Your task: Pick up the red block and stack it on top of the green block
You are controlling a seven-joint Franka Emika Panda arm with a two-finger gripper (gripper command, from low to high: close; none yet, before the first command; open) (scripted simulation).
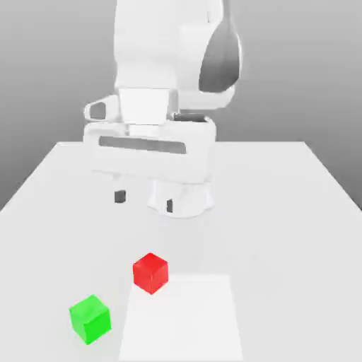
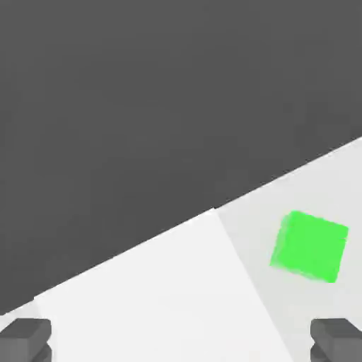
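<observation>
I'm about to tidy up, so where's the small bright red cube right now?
In the exterior view, the small bright red cube sits at the white rectangle's far-left corner, beyond the bright green cube.

Above red cube: open air over the red cube (image 1: 150,273), up to the gripper (image 1: 145,202)
Obstacle: green cube (image 1: 90,319), near the red cube, apart from it
Between red cube and green cube: narrow bare strip of tabletop (image 1: 283,247)
</observation>
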